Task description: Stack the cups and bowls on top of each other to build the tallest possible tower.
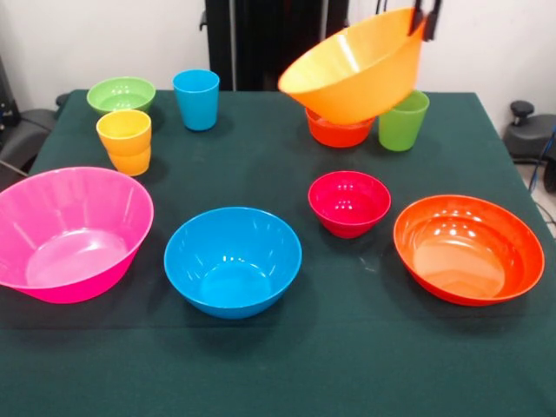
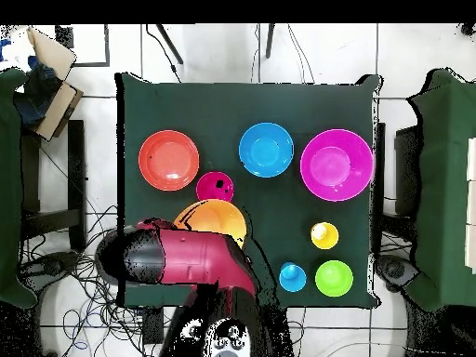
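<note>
hand point(image 1: 425, 19) pinched on the rim of the big orange bowl point(image 1: 356, 69), which i see tilted in the air above the small orange-red bowl point(image 1: 337, 132) and green cup point(image 1: 402, 122) on the tabletop point(image 1: 347, 347).

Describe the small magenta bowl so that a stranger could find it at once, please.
On the dark green table, look in the front view at the row of three big bowls nearest the camera. The small magenta bowl sits just behind the gap between the medium blue bowl and the wide red-orange bowl. It is much smaller and deep pink-red.
</note>
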You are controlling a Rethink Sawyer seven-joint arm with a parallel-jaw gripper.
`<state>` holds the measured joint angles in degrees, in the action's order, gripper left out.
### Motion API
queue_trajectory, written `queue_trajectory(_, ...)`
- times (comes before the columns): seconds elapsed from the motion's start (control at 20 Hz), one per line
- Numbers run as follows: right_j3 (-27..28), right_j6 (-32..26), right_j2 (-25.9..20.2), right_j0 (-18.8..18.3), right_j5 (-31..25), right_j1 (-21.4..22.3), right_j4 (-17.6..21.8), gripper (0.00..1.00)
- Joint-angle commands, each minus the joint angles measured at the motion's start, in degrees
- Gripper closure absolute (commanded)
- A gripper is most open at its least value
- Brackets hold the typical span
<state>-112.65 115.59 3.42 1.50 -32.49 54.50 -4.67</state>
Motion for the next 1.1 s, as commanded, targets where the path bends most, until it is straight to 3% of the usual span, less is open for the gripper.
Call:
queue_trajectory(0.05,-5.4,-6.6,-5.8,-8.0,3.5,2.5,3.5,1.00)
queue_trajectory(0.4,-8.0,-12.7,-10.4,-17.0,4.6,3.5,6.8,1.00)
queue_trajectory(1.1,-6.5,-7.4,-14.8,-19.8,7.2,-0.1,12.8,1.00)
